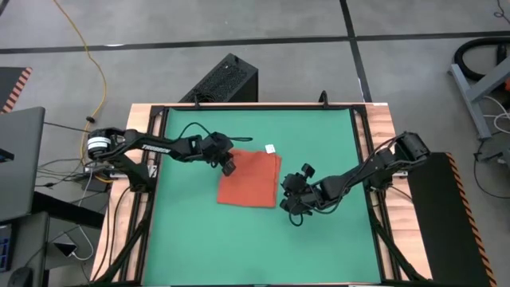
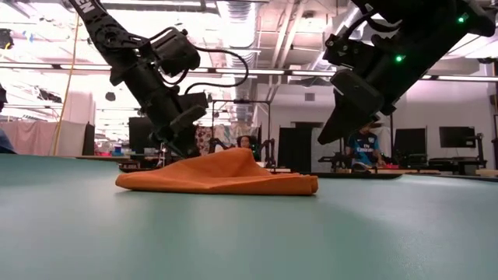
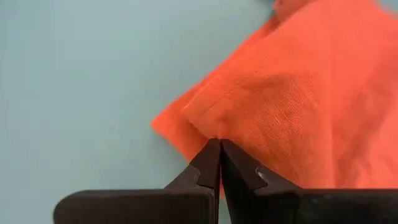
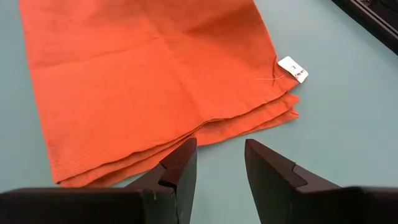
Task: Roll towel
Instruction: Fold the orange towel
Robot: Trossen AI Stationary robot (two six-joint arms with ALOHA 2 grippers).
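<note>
The orange-red towel [image 1: 253, 185] lies folded in several layers on the green table, its white tag [image 1: 269, 147] at its far edge. The tag also shows in the right wrist view [image 4: 293, 68]. My left gripper [image 1: 229, 166] is at the towel's far left corner, shut on the cloth. My right gripper [image 1: 292, 204] is open and empty. It hangs above the table [image 2: 336, 124] just right of the towel's right edge, where the stacked layers show [image 4: 249, 121]. My left gripper pinches the towel's upper layer at its far left corner [image 3: 214, 132] between its two fingertips. The fingers slant down from the table's left. The pinched cloth is raised into a low hump [image 2: 233, 155], while the lower layers [image 3: 166, 124] and the rest stay on the table.
The green mat [image 1: 191, 239] is framed by a black rail and wooden borders. A black box [image 1: 225, 80] stands beyond the far edge. People and screens show in the room behind the table [image 2: 364, 148].
</note>
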